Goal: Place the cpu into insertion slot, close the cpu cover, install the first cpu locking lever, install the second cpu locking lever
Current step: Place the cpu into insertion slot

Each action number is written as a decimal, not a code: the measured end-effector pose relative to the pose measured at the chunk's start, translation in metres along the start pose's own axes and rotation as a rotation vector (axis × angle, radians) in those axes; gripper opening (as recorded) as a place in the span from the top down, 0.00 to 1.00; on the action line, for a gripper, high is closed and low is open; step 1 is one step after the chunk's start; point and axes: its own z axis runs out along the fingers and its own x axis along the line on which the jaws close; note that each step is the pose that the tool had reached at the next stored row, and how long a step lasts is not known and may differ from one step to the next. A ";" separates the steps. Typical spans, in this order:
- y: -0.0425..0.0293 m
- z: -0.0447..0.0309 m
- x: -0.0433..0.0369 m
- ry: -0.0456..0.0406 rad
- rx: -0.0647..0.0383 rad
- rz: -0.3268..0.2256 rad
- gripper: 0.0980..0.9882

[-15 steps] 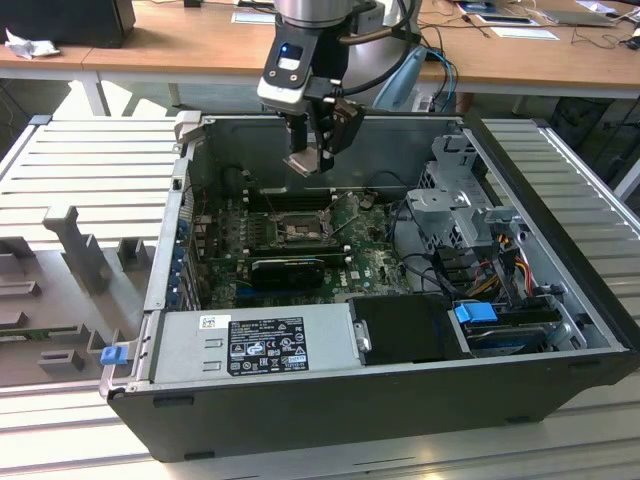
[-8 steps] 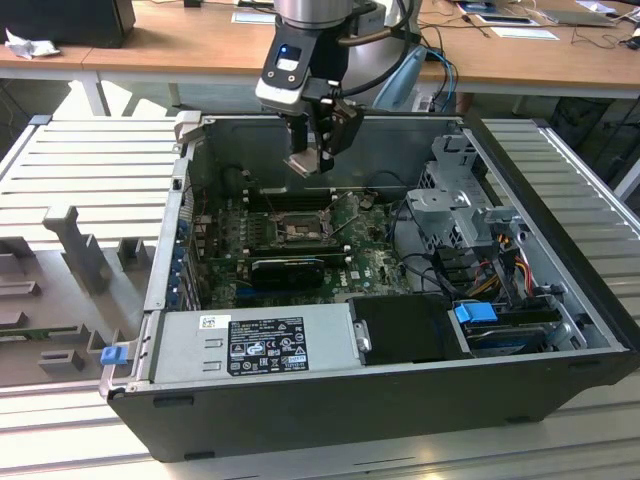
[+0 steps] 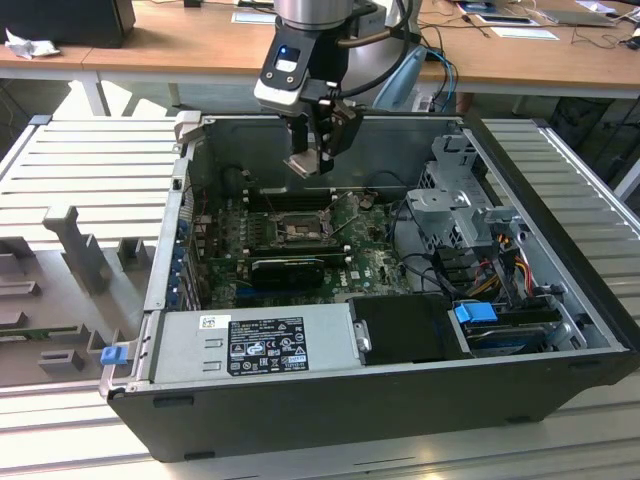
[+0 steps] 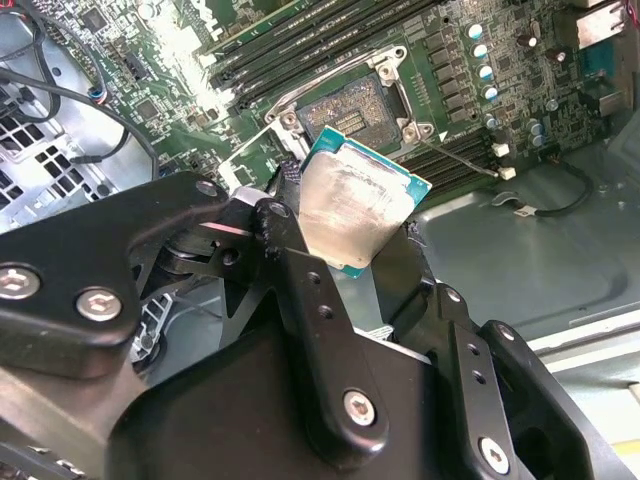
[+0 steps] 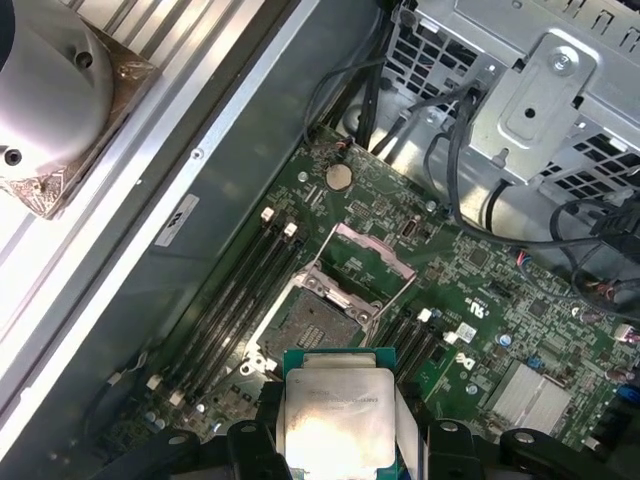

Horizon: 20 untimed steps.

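Here, inside the open computer case (image 3: 400, 400), above the green circuit board (image 3: 370, 255), the gripper (image 3: 318, 165) hangs with its fingers clamped on the chip (image 5: 335, 420), held in the air over the empty socket (image 5: 312, 322), whose cover plate (image 4: 243, 160) stands flipped open.

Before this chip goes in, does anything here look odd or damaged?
The cpu, held by the gripper, not yet in the open insertion slot, has a patchy, smeared grey film across its metal face instead of a clean surface. Nothing else stands out.
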 end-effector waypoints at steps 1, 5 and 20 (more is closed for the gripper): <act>0.0000 0.0002 0.0000 -0.0002 0.000 0.002 0.52; -0.0001 0.0007 0.0000 -0.0006 0.000 0.008 0.52; -0.0007 0.0086 -0.0001 -0.0031 -0.001 0.037 0.52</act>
